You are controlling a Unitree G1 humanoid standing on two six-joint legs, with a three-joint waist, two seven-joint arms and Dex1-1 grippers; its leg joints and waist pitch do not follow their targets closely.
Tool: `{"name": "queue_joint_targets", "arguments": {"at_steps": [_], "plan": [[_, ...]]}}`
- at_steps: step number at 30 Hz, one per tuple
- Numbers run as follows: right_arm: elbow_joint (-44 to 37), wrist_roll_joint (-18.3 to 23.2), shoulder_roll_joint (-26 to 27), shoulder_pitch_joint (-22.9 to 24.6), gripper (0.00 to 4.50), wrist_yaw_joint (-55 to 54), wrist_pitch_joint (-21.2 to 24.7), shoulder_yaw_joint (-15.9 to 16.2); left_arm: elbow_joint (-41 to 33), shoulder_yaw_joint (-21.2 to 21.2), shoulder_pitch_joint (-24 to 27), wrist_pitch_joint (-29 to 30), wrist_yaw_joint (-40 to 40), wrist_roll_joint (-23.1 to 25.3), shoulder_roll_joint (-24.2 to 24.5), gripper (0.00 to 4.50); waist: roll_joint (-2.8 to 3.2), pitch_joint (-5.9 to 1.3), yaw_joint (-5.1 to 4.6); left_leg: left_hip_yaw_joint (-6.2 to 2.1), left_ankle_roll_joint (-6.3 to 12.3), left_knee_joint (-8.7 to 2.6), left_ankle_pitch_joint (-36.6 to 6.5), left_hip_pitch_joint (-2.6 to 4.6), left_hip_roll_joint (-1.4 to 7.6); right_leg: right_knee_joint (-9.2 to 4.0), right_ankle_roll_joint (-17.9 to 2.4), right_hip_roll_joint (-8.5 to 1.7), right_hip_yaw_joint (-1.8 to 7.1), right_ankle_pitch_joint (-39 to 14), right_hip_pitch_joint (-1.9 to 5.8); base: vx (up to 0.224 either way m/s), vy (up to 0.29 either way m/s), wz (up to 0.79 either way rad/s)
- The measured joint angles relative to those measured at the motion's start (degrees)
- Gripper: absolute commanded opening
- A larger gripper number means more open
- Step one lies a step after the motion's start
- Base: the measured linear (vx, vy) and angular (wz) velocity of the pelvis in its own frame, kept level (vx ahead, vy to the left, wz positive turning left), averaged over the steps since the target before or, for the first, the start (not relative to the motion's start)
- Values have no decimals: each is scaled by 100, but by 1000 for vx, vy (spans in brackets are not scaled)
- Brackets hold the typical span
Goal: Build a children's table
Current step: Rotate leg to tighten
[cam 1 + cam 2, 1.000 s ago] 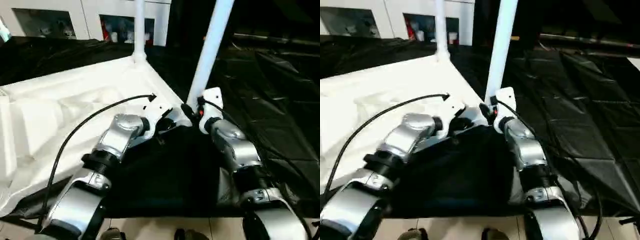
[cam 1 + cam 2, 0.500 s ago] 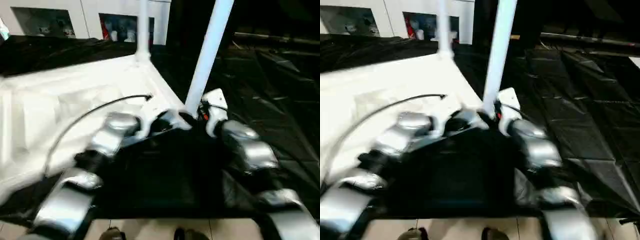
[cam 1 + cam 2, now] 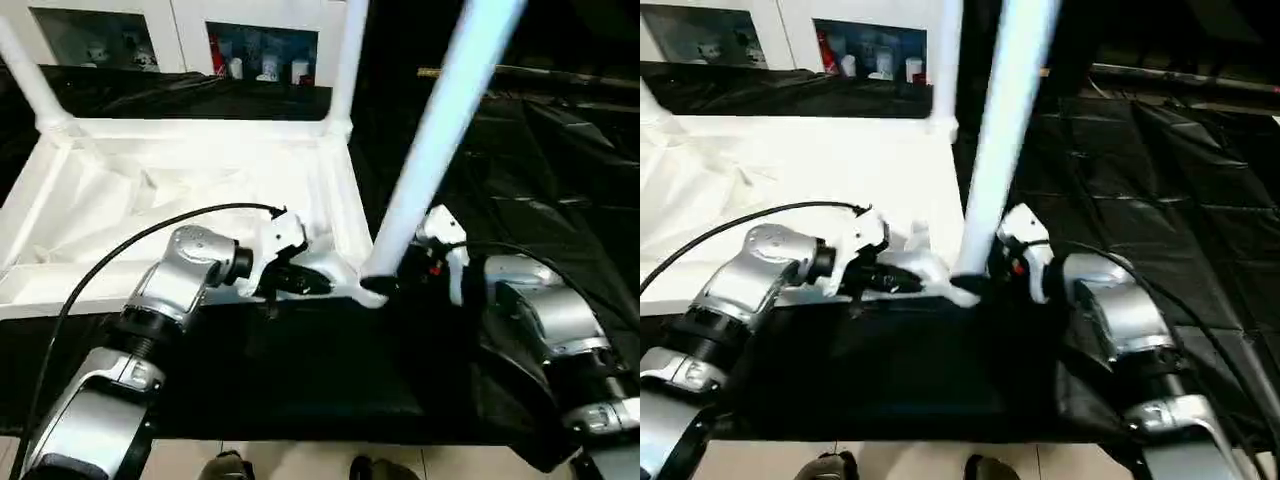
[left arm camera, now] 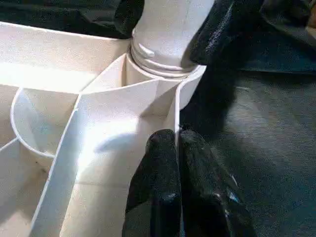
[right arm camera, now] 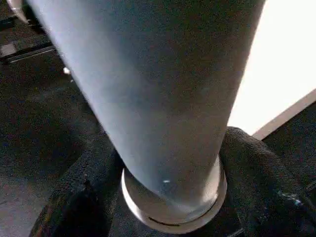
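Note:
The children's table lies upside down: its white ribbed tabletop (image 3: pixel 180 190) rests on black sheeting. White legs stand in the far left (image 3: pixel 30 70) and far right (image 3: pixel 350 60) corner sockets. A third leg (image 3: pixel 440 130) rises from the near right socket (image 4: pixel 168 74). My left gripper (image 4: pixel 177 143) is shut on the tabletop's thin rim wall just beside that socket. My right gripper (image 3: pixel 400 275) reaches in from the other side, and its black fingers (image 4: pixel 212 29) hug the flared base of the near leg (image 5: pixel 173 207) on both sides.
A white glass-door cabinet (image 3: pixel 180 30) stands behind the table. Crinkled black sheeting (image 3: pixel 560 150) covers the ground to the right and in front. A black cable (image 3: pixel 130 240) loops from my left wrist over the tabletop's near edge.
The table has turned, so the whole tabletop and its far left leg now show. Both grippers stay at the near right corner, left on the rim and right at the leg's base.

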Motion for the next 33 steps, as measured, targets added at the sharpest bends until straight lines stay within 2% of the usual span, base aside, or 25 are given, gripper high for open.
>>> {"name": "queue_joint_targets", "arguments": {"at_steps": [2,5,13,16,18,20,22,28,30,33], "plan": [[-38,11,-6,-3,268,3,27,0,0,1,5,-14,-18,0,0,0,-1,0,2,0,0,0,0,0,-1,0,0,-1,0,0,1,0,0,0],[-43,18,-5,-5,241,4,37,-1,-1,2,5,-19,-28,0,0,0,-2,0,3,0,1,0,0,0,-1,0,0,-1,-1,0,1,0,0,0],[-120,3,-27,-3,229,5,37,13,-1,3,12,-55,-24,0,5,0,-4,1,4,-1,1,3,1,1,-1,3,0,0,-1,0,2,0,0,0],[-86,-65,90,-5,221,-235,23,-11,42,16,7,-121,214,43,-27,0,-7,-1,-5,-1,0,12,1,8,-1,10,-2,0,-1,2,7,0,0,0],[149,-162,354,-105,215,-764,-30,-84,223,65,-77,-163,550,96,-106,0,-21,-1,-31,-4,-3,29,2,14,-1,12,-10,1,0,10,18,0,0,0],[506,-285,727,-315,213,-1655,-29,-284,433,171,-226,-91,1098,230,-286,0,-47,7,-109,-8,-9,41,7,13,-2,-2,3,0,3,13,16,0,0,0],[682,-302,935,-402,210,-2207,-16,-417,486,197,-282,33,1461,289,-462,0,-57,3,-142,-15,-10,49,7,13,-4,-7,5,-5,8,13,19,0,0,0],[1055,-466,1552,-690,206,-3627,45,-700,673,299,-440,342,2459,376,-898,0,-66,-7,-153,-15,-10,44,7,15,-7,-6,9,-4,10,16,22,0,0,0],[1398,-518,1873,-928,206,-4279,-53,-881,808,364,-536,412,2849,467,-1107,0,-69,-9,-164,-17,-10,40,7,15,-7,-6,10,-3,8,17,20,0,0,0],[1625,-564,2047,-1048,206,-4748,-236,-964,823,374,-562,482,3089,515,-1263,0,-70,-12,-168,-20,-11,40,7,13,-7,-7,13,-2,8,16,22,0,0,0]]}}
